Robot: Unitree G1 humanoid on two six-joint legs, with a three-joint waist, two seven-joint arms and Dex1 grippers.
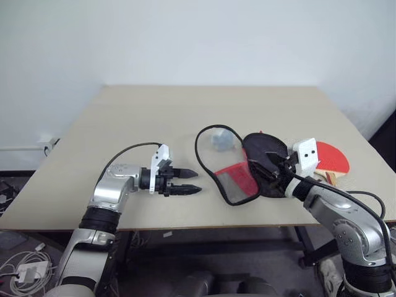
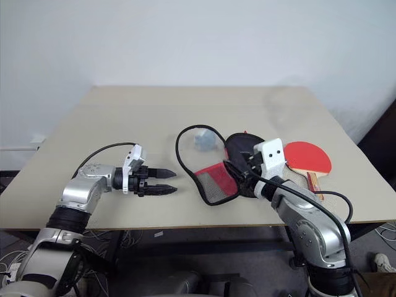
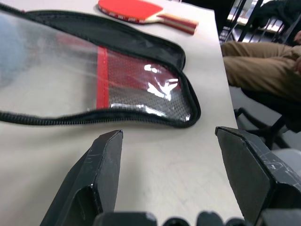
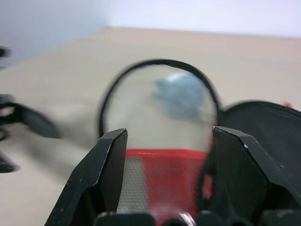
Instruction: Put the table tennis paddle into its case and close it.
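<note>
We see a broad, matte beige counter (image 1: 154,124) set against plain pale walls, cables trailing on the floor at its left. On its right half lies the case (image 1: 247,167), unzipped and splayed flat: one black fabric half, one clear plastic half with a red band and grey mesh, all edged in black zip. Just beside it to the right rests the table tennis paddle (image 1: 331,158), smooth red rubber face up, pale wooden handle toward us. Our right claw (image 2: 238,170) hovers over the case, fingers spread, gripping nothing. Our left claw (image 1: 192,180) hangs near the case's left edge, likewise spread and empty.
</note>
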